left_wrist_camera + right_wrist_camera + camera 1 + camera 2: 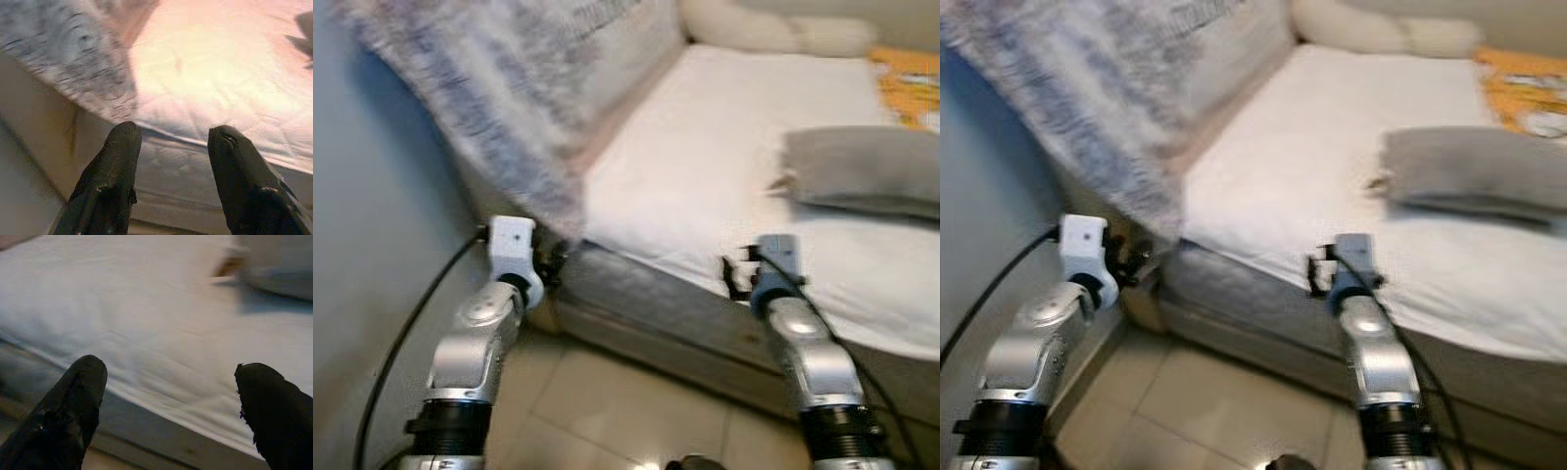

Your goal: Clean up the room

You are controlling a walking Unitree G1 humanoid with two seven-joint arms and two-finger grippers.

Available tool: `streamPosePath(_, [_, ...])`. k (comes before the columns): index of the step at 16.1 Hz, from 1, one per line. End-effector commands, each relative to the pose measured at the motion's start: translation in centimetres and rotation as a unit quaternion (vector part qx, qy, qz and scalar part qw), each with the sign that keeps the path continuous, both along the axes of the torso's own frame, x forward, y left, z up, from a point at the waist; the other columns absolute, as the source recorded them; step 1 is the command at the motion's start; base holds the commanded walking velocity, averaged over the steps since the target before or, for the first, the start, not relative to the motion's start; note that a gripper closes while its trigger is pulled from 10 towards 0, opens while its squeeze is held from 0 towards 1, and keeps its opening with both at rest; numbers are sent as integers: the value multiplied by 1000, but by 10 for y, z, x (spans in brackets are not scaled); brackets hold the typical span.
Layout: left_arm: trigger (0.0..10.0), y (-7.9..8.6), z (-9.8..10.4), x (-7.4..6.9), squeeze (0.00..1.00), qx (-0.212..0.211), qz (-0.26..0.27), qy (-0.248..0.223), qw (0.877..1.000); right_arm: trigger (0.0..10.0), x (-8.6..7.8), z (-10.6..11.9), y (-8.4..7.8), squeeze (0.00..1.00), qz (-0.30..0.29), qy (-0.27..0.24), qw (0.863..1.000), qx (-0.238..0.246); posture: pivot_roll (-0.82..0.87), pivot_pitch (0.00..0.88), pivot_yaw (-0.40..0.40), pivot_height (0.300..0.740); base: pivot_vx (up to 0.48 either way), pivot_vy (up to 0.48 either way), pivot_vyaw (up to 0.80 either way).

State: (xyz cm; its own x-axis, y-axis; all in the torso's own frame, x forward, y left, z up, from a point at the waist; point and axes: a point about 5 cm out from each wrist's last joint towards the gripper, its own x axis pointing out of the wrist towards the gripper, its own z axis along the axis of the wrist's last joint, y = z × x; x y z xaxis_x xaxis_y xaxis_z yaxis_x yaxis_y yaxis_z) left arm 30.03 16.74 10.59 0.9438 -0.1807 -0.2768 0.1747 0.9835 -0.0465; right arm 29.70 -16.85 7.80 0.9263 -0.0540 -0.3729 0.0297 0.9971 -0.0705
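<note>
Bed [724,166] with a smooth white sheet fills the centre; a flat grey pillow [862,171] lies at right, a fuzzy grey blanket [489,88] drapes upper left. Left hand [171,142] and right hand [171,377] hover at the mattress edge, fingers spread, empty.

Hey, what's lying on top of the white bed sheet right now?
On the white sheet lie a grey pillow, a cream pillow at the far end and something orange at the far right edge. What the grey pillow covers is hidden.

Right tool [168,396], fingers [78,401] apart, over white sheet [122,308], grey pillow [279,269] beyond.
</note>
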Motion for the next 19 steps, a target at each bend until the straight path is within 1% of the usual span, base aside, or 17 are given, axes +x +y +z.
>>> streamPosePath(1, [10000,4,6,2,0,5,4,-9,1000,10000,3,6,7,1000,9,-12,1000,5,-20,0,45,740,0,0,-788])
streamPosePath(3, [10000,2,7,3,0,13,-2,-18,1000,10000,3,5,6,1000,7,-12,1000,5,-19,0,43,740,0,0,-788])
streamPosePath(4, [10000,2,7,3,0,42,-1,-24,999,10000,3,5,6,1000,7,-12,1000,5,-19,0,45,740,0,0,-788])
streamPosePath(5, [10000,3,8,5,0,68,3,-41,997,10000,3,5,6,1000,6,-12,1000,5,-19,0,45,740,0,0,-781])
streamPosePath(6, [10000,1,10,5,0,59,1,-48,997,10000,3,5,6,1000,6,-12,1000,5,-19,0,45,740,0,0,-788])
streamPosePath(7, [10000,1,12,5,0,61,-1,-59,996,10000,3,5,6,1000,7,-13,1000,4,-19,0,45,740,0,0,-781])
streamPosePath(9, [10000,-1,13,5,0,53,-13,-64,996,10000,3,6,6,1000,8,-16,1000,2,-19,0,47,740,0,0,-781])
streamPosePath(10, [10000,-1,13,4,0,49,-19,-65,997,10000,3,7,6,1000,9,-19,1000,0,-18,0,46,740,0,0,0])
streamPosePath(11, [10000,-1,13,4,0,46,-19,-65,997,10000,3,7,6,741,12,-22,1000,-2,-18,0,46,740,274,0,0])
streamPosePath(12, [10000,-1,12,4,0,42,-19,-66,997,10000,3,7,6,180,12,-22,1000,-4,-18,0,46,740,315,0,0])
streamPosePath(13, [10000,-1,12,4,0,41,-19,-66,997,10000,3,7,6,180,12,-22,1000,-3,-18,0,46,740,315,0,0])
streamPosePath(14, [10000,-1,12,4,0,39,-17,-65,997,10000,3,8,5,0,9,-23,1000,-5,-18,0,46,740,337,0,0])
streamPosePath(19, [10000,2,10,3,0,39,-8,-63,997,10000,2,7,2,0,5,-25,1000,-12,-19,0,47,740,347,0,0])
